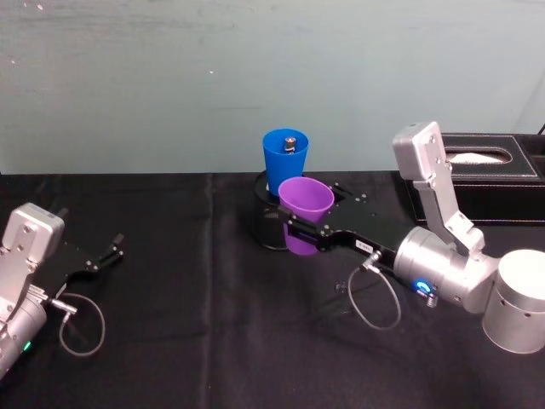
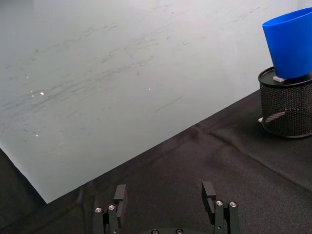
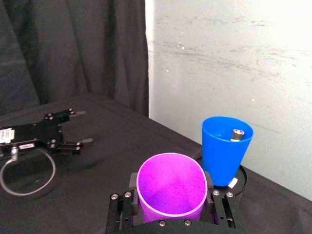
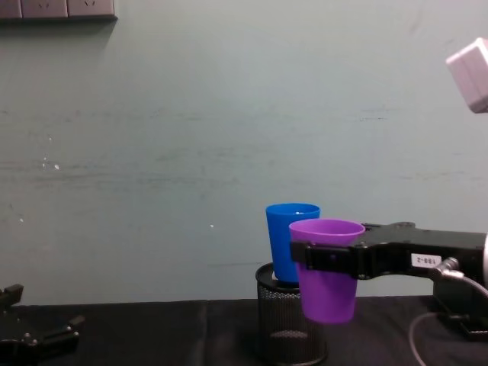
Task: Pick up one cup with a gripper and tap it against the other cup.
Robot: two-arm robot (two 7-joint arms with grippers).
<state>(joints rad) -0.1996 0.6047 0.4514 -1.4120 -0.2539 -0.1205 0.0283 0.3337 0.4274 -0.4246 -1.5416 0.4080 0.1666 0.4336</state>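
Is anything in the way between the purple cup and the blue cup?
No, nothing visible is in the way. The right gripper holds the purple cup in the air just in front of the blue cup, which sits on the black mesh holder. The left gripper is far off to the left, open.

Wall [image 4: 152,152]: was pale grey-green, streaked with faint scuffs and white specks, just behind the table.
Table cloth [image 1: 187,324]: was black and softly creased.
Curtain [image 3: 73,48]: was dark and hung in pleats beside the wall.
Sockets [image 4: 57,8]: were white plates high on the wall.
Tissue box [image 1: 485,175]: was black and stood at the table's back right.
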